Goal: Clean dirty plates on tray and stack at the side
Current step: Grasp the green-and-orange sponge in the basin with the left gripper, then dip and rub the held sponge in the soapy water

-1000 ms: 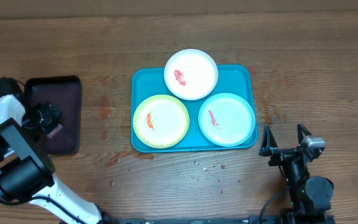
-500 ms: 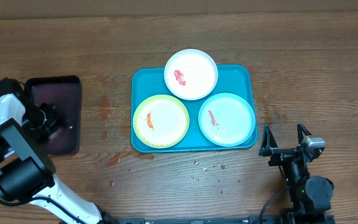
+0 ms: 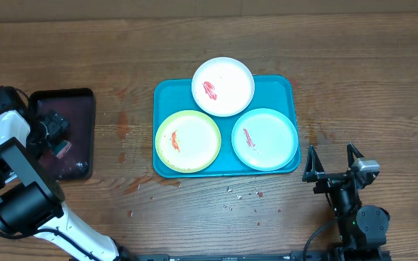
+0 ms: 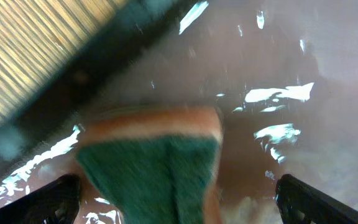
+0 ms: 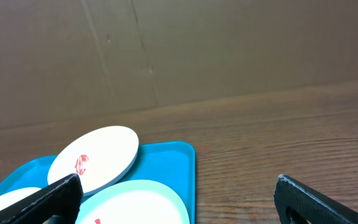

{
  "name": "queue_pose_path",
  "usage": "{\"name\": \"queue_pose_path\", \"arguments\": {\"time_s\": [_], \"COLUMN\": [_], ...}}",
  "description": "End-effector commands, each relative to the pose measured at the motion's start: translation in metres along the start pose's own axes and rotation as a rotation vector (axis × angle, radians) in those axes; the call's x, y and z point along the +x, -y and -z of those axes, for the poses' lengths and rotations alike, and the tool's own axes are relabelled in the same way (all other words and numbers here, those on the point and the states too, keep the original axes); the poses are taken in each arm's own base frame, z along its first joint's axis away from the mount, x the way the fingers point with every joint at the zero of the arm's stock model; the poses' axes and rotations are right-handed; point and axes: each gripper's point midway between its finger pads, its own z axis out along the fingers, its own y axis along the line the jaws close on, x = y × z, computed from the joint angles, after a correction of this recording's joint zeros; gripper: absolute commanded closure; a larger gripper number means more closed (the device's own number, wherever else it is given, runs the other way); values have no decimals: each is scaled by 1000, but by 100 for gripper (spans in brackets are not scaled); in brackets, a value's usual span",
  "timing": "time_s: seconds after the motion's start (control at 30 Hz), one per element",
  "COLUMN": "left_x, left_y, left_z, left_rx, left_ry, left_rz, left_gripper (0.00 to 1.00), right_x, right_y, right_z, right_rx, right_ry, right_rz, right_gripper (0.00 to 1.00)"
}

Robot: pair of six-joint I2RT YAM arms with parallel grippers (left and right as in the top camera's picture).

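Overhead: the teal tray [image 3: 287, 84] is sitting mid-table with all three plates on it. The white plate [image 3: 223, 87] is overhanging the tray's far rim. The yellow-green plate [image 3: 188, 141] is filling the near-left corner and the mint plate [image 3: 265, 139] the near-right, both running up against the rim. Bare table [image 3: 383, 72] is lying open on the right and far sides. Crumbs [image 3: 242, 192] are sitting just off the near rim. The right gripper [image 3: 332, 161] is hovering near the mint plate's corner, jaws spread wide, gripping nothing. The left gripper [image 3: 53, 134] is hanging over the black tray [image 3: 78, 101], well apart from the teal one; its arm is covering that tray's left edge.

Left wrist: blurred. The fingers [image 4: 42, 202] are showing only as tips at the bottom corners, standing wide. The sponge [image 4: 148, 162] is lying between them, green face up and cut off below; the right tip is standing clear of it, so no grip. Glare is breaking up the wet tray floor.

Right wrist: both tips are again at the bottom corners, with open air between. The white plate's edge is lifting over the rim. The mint plate is getting cropped at the bottom. A pale sliver [image 5: 8, 202] at lower left is too cut off to name.
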Motion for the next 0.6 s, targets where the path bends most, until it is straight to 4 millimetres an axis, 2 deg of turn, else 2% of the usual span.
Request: {"name": "queue_pose_path", "arguments": {"time_s": [0.0,0.07,0.1,0.13,0.17,0.2,0.27,0.3,0.33,0.37,0.4,0.57], "left_x": [-6,-11,-14,-15,-16,-17,-16,-16,-14,-12,-10,14], "left_y": [-10,-8,-8,-7,-7,-6,-7,-7,-7,-8,-9,-7], "left_z": [-11,-10,-10,-10,-10,-10,-10,-10,-10,-10,-11,-11], "left_rx": [-52,-44,-40,-39,-37,-36,-36,-37,-39,-42,-44,-20], "left_ry": [31,54,64,69,75,77,75,72,65,57,47,-54], "left_rz": [1,2,2,3,3,3,3,3,2,2,2,-1], "left_gripper": [0,0,11,25,54,76,96,96,89,66,2,1], "right_x": [1,1,1,1,1,1,1,1,1,1,1,1], "right_y": [1,1,1,1,1,1,1,1,1,1,1,1], "right_z": [0,0,0,0,0,0,0,0,0,0,0,0], "right_rx": [4,4,4,4,4,4,4,4,4,4,4,4], "right_ry": [5,5,6,5,5,5,5,5,5,5,5,5], "right_rz": [4,4,4,4,4,4,4,4,4,4,4,4], "right_gripper": [0,0,0,0,0,0,0,0,0,0,0,0]}}
